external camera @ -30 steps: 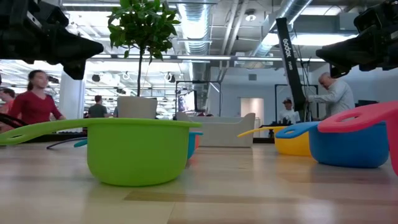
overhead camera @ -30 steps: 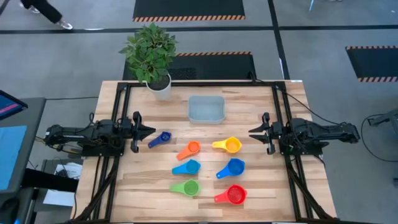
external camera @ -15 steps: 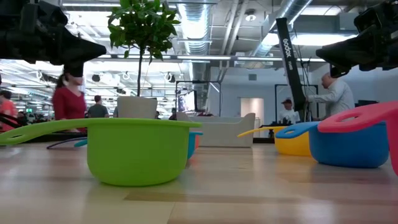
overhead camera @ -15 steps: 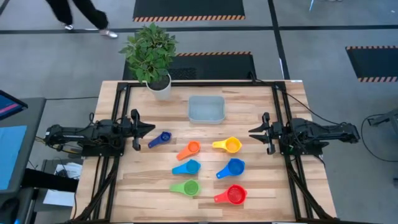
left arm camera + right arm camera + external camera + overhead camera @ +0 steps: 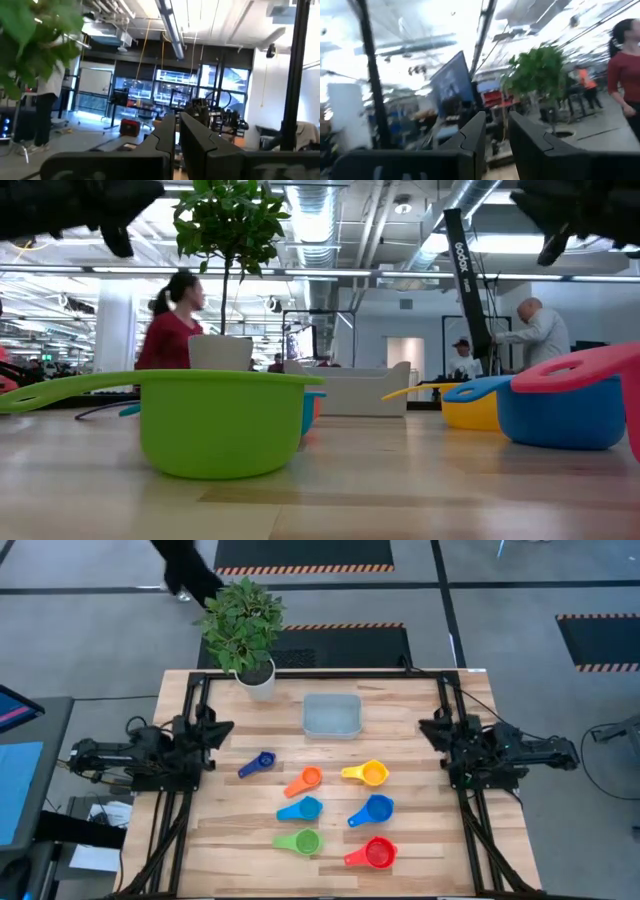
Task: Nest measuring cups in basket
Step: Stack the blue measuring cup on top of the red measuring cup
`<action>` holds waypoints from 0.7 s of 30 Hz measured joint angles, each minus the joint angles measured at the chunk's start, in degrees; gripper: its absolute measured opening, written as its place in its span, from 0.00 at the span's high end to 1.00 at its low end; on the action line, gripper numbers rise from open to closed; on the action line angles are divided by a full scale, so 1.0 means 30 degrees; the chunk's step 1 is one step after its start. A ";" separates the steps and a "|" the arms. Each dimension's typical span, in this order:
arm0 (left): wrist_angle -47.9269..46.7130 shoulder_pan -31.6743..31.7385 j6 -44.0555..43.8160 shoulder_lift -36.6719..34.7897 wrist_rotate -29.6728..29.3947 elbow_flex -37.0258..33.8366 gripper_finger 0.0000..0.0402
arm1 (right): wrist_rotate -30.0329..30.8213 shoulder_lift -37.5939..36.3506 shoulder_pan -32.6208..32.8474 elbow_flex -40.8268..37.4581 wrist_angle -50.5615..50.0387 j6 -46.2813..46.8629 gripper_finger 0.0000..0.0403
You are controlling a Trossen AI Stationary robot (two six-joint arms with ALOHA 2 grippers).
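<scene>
Red cup point(image 5: 600, 375) cut off rightward.

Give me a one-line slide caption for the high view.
Seven measuring cups lie loose before the empty basket; both arms rise at the table's sides.

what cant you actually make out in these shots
- Basket: the low view does not show if anything lies inside.
- Dark blue cup: out of sight in the low view, where the green cup fills the foreground.
- Red cup: cut off by the low view's right edge.
- Right gripper: its wrist view is blurred and shows no cups.
</scene>
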 joint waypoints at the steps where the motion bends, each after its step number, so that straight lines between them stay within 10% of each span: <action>1: -0.0235 0.0000 0.0062 0.0440 -0.0041 0.0465 0.97 | 0.0223 0.0229 0.0000 0.0398 -0.0169 0.0027 0.73; 21: -0.8985 0.0015 0.1376 1.6989 -0.0483 1.5211 0.97 | -0.0336 0.9417 0.0000 1.0544 -1.2928 -0.1815 0.73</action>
